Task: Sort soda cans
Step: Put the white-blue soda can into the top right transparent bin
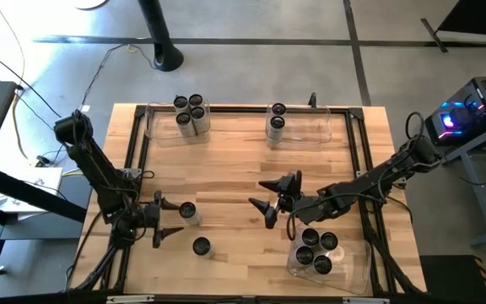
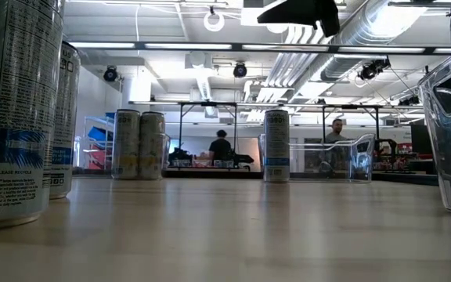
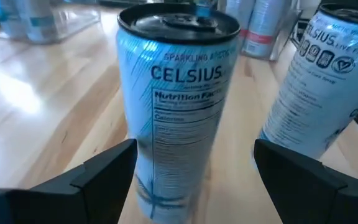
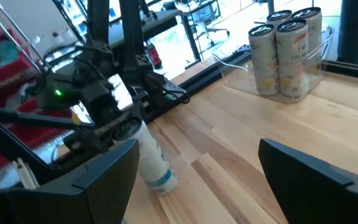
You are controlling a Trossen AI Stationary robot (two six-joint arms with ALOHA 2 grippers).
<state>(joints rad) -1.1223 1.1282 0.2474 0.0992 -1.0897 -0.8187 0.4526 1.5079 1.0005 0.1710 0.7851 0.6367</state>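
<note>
The left pincer (image 1: 160, 225) sits low over the desk (image 1: 234, 160) near its left edge, fingers (image 3: 98, 177) spread wide on either side of a can (image 1: 187, 211) standing just ahead of them; the fingers do not touch it and hold nothing. A second can (image 1: 202, 247) stands close by, nearer the front edge.

The right pincer (image 1: 270, 201) hangs over the middle of the desk, also wide open and empty.

Four cans (image 1: 190, 114) stand together in a clear bin (image 1: 154, 131) at the far-left corner, and two cans (image 1: 277, 118) in a second bin (image 1: 319, 131) along the far edge. Four cans (image 1: 317, 247) stand in a third bin (image 1: 357, 270) at the front-right corner, just beside the right arm.

In the low view a person (image 2: 222, 147) shows in the room beyond the desk.
</note>
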